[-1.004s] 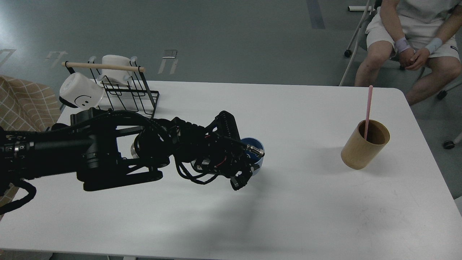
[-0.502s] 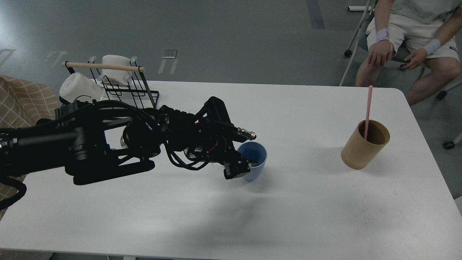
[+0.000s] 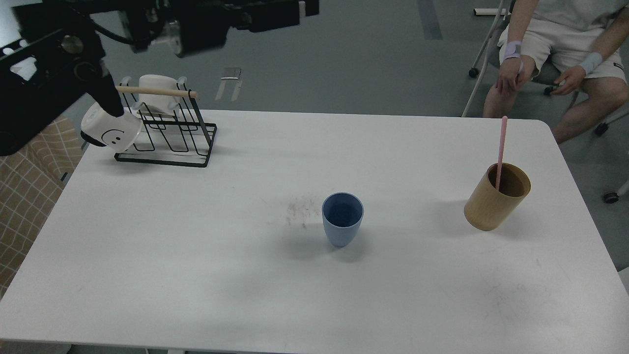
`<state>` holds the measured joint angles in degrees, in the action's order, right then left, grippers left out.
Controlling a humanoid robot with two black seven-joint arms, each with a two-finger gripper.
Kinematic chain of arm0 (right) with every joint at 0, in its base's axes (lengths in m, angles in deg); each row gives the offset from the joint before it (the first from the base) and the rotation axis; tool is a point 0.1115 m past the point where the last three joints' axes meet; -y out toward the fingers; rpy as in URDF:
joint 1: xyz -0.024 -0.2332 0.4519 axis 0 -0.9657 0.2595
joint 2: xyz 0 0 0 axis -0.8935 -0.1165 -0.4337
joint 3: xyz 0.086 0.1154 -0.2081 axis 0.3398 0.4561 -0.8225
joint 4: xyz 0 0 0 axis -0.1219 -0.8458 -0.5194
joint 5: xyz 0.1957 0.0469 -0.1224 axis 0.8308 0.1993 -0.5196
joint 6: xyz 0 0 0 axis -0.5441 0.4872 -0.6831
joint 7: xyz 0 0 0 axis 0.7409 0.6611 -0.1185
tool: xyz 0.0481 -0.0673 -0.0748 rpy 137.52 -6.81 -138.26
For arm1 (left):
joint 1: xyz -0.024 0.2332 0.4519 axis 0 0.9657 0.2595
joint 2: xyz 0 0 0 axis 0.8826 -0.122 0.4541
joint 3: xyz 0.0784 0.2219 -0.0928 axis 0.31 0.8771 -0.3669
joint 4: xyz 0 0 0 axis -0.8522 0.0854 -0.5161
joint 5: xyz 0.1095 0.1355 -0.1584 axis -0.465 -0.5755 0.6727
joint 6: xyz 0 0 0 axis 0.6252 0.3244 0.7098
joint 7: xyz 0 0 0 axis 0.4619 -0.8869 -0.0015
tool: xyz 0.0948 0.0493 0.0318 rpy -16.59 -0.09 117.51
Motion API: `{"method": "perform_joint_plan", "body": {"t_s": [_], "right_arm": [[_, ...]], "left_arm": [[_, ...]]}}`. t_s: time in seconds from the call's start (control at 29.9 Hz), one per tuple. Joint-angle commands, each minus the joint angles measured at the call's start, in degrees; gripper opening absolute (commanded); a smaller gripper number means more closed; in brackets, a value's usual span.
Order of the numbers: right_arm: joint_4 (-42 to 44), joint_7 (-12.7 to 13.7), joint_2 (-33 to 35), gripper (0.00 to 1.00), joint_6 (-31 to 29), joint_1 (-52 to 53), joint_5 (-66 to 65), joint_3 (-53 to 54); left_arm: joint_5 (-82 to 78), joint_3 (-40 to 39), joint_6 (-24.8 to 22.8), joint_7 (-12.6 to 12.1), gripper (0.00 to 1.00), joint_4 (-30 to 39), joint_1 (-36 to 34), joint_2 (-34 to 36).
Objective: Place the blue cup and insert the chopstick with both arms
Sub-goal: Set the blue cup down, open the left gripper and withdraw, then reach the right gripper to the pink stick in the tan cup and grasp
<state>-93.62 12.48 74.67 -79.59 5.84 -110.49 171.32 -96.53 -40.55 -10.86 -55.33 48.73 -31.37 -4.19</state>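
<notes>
At the middle of a white table (image 3: 196, 255), the blue cup (image 3: 342, 219) stands upright and alone, mouth open, nothing touching it. Well to its right, the pink chopstick (image 3: 500, 152) leans inside a tan wooden holder (image 3: 496, 197). At the far left corner, a black wire rack (image 3: 169, 130) carries a white smiley-face mug (image 3: 110, 129). The left arm (image 3: 59, 64) hangs blurred high across the upper left; whether its gripper (image 3: 307, 7) is spread or closed cannot be told. A seated person (image 3: 560, 54) waits beyond the table.
</notes>
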Motion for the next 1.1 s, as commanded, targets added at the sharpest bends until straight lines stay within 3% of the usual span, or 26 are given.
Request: {"method": "perform_joint_plan", "body": {"t_s": [0.0, 0.2, 0.33, 0.47, 0.64, 0.74, 0.77, 0.84, 0.94, 1.07], "right_arm": [[-0.9, 0.0, 1.3, 1.0, -0.6, -0.9, -0.7, -1.0], [-3.9, -0.1, 5.6, 1.0, -0.9, -2.5, -2.8, -4.0], [-6.9, -0.1, 6.7, 1.0, -1.2, -3.7, -8.4, -4.0], [-11.9, -0.2, 7.0, 1.0, -1.6, -4.7, -20.6, -4.1], [-19.3, -0.5, 7.1, 1.0, -2.3, -8.5, -38.4, -4.6], [-23.9, -5.2, 7.7, 1.0, -2.4, -12.5, -48.7, -6.0], [-25.7, -8.5, 8.8, 1.0, -2.4, -14.3, -54.3, -7.1], [-27.9, -11.7, 10.9, 1.0, -2.4, -15.6, -63.1, -9.7], [-30.5, -12.6, 14.3, 1.0, -2.4, -15.5, -70.7, -15.7], [-32.0, -12.5, 19.2, 1.0, -2.4, -15.6, -71.1, -22.7]], "left_arm": [[24.4, -3.8, 0.0, 0.3, 0.97, -5.9, 5.4, 3.0], [58.3, -7.0, 0.1, -0.4, 0.98, -10.1, 14.1, 2.9], [63.6, -9.8, 1.4, 0.1, 0.98, -14.6, 17.1, 1.0], [66.8, -18.4, 1.4, -0.3, 0.98, -20.3, 19.8, -3.9], [67.1, -22.7, 1.4, -0.4, 0.98, -21.4, 22.2, -8.1], [68.1, -24.8, 1.9, -0.4, 0.98, -20.8, 24.2, -10.9], [68.2, -25.8, 2.1, -0.5, 0.98, -20.8, 24.5, -12.5], [68.2, -26.2, 2.1, -0.8, 0.98, -20.8, 24.6, -13.4], [68.2, -26.2, 2.0, -1.3, 0.98, -20.8, 24.6, -13.3], [68.1, -26.3, 1.9, -1.4, 0.98, -20.7, 24.6, -13.2]]}}
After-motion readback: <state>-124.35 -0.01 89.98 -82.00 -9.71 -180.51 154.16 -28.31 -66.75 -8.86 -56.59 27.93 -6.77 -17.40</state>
